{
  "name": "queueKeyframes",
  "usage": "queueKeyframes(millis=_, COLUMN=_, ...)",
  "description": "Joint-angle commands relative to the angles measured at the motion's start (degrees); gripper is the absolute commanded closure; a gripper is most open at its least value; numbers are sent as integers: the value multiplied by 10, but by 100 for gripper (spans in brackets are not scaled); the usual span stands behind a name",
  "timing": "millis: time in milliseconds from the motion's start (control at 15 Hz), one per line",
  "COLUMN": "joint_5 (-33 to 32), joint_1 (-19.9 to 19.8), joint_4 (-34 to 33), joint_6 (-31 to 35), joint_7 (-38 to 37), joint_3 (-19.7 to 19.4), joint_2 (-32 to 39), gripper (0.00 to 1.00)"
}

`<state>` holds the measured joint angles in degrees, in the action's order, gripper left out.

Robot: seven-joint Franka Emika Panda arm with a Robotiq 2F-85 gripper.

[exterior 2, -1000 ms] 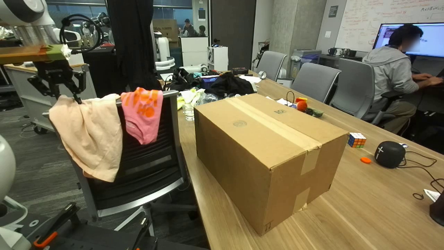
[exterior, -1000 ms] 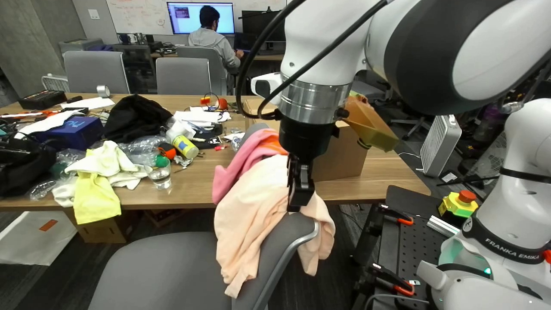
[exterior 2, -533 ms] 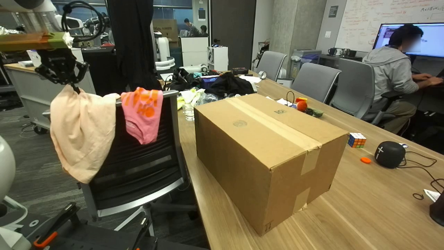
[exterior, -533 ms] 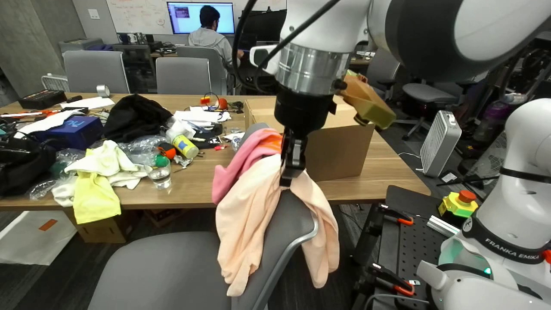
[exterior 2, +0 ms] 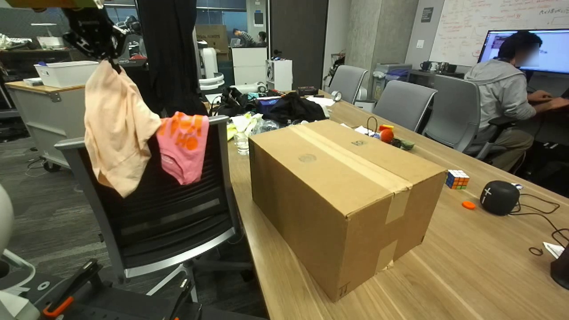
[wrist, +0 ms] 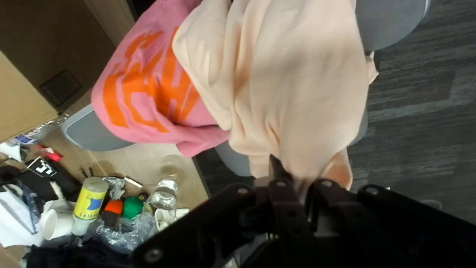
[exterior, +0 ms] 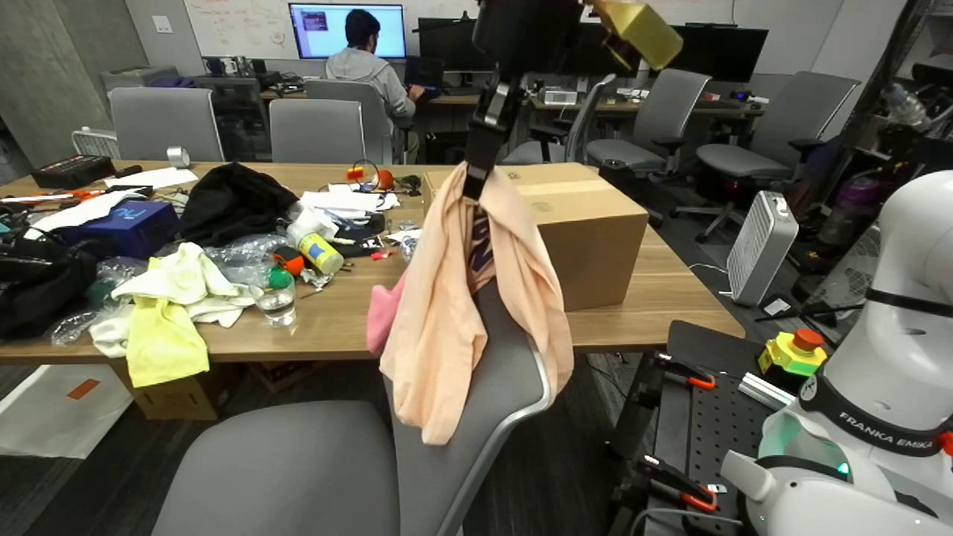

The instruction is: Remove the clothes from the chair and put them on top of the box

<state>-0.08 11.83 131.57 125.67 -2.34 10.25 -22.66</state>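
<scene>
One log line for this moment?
black gripper: holds pale peach cloth garment; pink cloth garment: on grey fabric chair; rectangular brown cardboard box: placement pending

Open air runs out at three o'clock from the gripper point(exterior 2: 113, 66) in an exterior view, but look, at four, there's the box point(exterior 2: 329, 178)! Below, at six, the chair point(exterior 2: 155, 211) bars the way, straddled by the peach garment point(exterior 2: 118, 129), with the pink garment point(exterior 2: 183, 149) draped at five.
</scene>
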Motion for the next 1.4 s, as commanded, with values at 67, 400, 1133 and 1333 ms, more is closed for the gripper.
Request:
queueKeyframes(millis=67, joint_5=0, joint_1=-29, joint_4=-75, joint_6=-42, joint_7=-12, joint_3=-14, joint_2=-1, gripper=92)
queueKeyframes(millis=400, joint_5=-3, joint_1=-46, joint_4=-120, joint_6=-57, joint_7=-15, joint_3=-22, joint_2=4, gripper=92)
queueKeyframes(millis=1133, joint_5=-118, joint_1=-139, joint_4=-275, joint_6=-123, joint_7=-143, joint_3=-40, joint_2=116, gripper=92)
queueKeyframes(millis=1333, joint_5=-148, joint_1=-171, joint_4=-325, joint_6=-136, joint_7=-174, joint_3=-76, joint_2=155, gripper=92)
